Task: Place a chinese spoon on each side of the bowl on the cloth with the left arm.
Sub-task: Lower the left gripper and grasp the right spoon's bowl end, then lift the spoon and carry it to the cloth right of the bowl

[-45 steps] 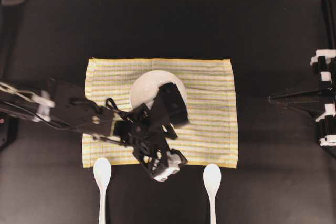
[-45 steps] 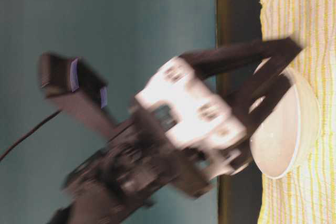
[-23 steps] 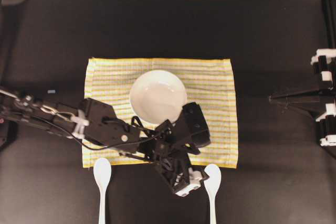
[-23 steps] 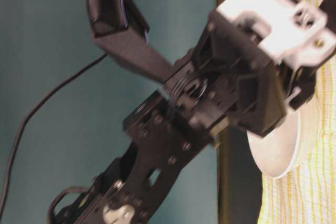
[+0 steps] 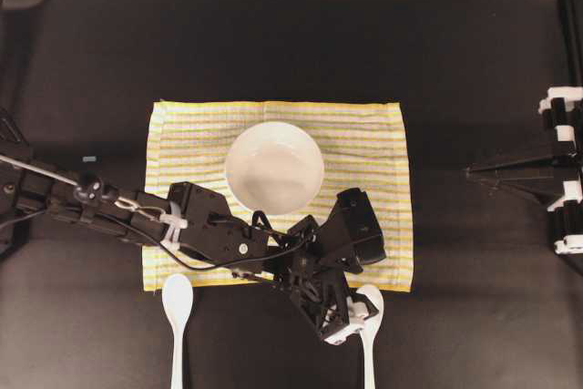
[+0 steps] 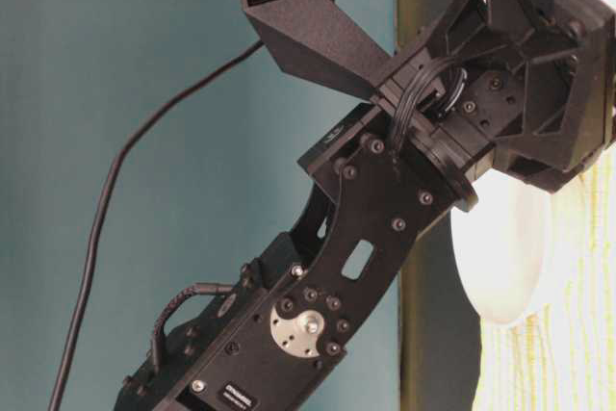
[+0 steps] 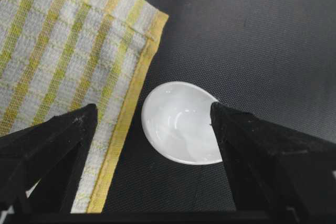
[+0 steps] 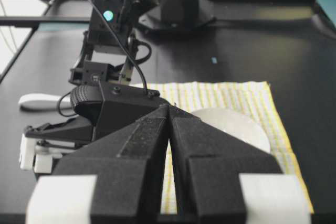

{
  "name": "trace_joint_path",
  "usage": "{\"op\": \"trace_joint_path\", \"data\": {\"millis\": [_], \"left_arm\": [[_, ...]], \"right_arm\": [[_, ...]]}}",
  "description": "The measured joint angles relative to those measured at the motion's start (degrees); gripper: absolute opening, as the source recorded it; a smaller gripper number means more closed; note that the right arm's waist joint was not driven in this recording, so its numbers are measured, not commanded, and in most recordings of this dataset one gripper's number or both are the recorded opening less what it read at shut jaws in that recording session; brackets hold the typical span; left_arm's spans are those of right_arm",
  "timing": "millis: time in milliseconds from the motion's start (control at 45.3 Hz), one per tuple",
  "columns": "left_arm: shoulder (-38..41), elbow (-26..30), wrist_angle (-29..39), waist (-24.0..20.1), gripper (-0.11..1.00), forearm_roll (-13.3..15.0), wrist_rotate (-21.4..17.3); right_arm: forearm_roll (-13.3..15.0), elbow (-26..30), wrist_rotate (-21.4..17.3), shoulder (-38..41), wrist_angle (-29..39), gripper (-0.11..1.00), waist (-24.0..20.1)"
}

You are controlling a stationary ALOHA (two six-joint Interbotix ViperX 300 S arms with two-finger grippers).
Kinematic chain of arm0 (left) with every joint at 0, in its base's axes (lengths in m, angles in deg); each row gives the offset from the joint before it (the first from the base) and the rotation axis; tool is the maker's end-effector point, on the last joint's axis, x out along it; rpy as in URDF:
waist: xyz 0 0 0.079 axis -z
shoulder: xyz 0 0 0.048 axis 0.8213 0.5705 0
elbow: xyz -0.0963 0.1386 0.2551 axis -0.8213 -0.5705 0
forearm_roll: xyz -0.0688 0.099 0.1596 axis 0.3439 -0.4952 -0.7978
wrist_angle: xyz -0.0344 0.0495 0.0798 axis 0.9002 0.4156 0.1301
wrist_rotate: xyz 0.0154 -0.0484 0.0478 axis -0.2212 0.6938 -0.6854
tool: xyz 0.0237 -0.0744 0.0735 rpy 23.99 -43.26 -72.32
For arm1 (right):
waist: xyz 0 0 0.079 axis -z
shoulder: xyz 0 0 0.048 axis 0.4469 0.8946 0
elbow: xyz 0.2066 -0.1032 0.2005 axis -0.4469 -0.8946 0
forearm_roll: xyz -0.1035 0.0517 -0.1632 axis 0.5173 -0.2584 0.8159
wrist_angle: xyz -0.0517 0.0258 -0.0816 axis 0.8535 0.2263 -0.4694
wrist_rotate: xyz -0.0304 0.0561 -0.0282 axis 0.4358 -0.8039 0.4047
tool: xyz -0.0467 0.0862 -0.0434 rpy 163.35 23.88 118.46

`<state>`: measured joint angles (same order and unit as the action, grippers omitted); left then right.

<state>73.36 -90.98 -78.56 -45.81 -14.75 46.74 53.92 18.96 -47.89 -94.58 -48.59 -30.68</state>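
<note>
Two white spoons, both off the cloth on the dark desk along its near edge: right spoon (image 5: 368, 316) with its scoop just past the cloth's corner, left spoon (image 5: 177, 309) well apart from it, under the opposite corner. Handles pointing away from the cloth, scoops toward it, so laid out ready for pickup and neither yet set beside the bowl.

Bowl (image 5: 274, 168) upright, slightly toward the far edge of the striped yellow-and-white cloth (image 5: 364, 148), with bare cloth on either side, presumably kept free for one spoon each.

Left gripper (image 7: 155, 124) spread wide and holding nothing, hanging straddling the right spoon's scoop (image 7: 181, 121): one finger (image 7: 58, 145) over the cloth's hem, the other (image 7: 262, 148) over bare desk. Likely lined up this way to drop around the scoop and pinch it across its width. No contact visible; scoop apparently clear of both fingers.

Left arm (image 5: 205, 234) stretched low across the cloth's near edge, reaching past the bowl without touching it.

Right gripper (image 8: 169, 129) clenched with nothing between the fingers, parked at the desk's far right, well apart and out of the working arm's way.
</note>
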Motion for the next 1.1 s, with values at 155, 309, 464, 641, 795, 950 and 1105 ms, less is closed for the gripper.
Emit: {"op": "trace_joint_path", "data": {"millis": [155,309,464,641,795,950,1105], "left_arm": [[0.00,0.00,0.09,0.00,0.73,-0.09,-0.09],[0.00,0.00,0.62,0.00,0.35,-0.09,-0.79],[-0.44,0.44,2.02,-0.09,0.06,-0.09,-1.23],[-2.72,2.55,6.59,-1.14,0.06,0.00,-1.85],[-5.71,4.92,13.27,-4.75,0.06,-0.09,-5.27],[-7.56,7.38,18.98,-9.76,0.06,-0.09,-8.26],[-7.56,9.76,22.15,-14.50,0.06,-0.09,-10.37]], "right_arm": [[0.00,0.09,0.00,0.09,0.09,0.01,0.00],[0.00,-0.09,0.00,0.00,0.09,0.01,0.00],[0.00,-0.26,0.00,0.00,0.00,0.01,0.00],[0.00,-0.44,0.00,0.00,0.09,0.01,0.00],[0.00,-0.70,0.00,0.00,0.09,0.01,0.00],[0.00,-0.70,0.09,0.00,0.09,0.01,0.00],[0.00,-0.70,0.00,0.00,0.00,0.01,0.00]]}}
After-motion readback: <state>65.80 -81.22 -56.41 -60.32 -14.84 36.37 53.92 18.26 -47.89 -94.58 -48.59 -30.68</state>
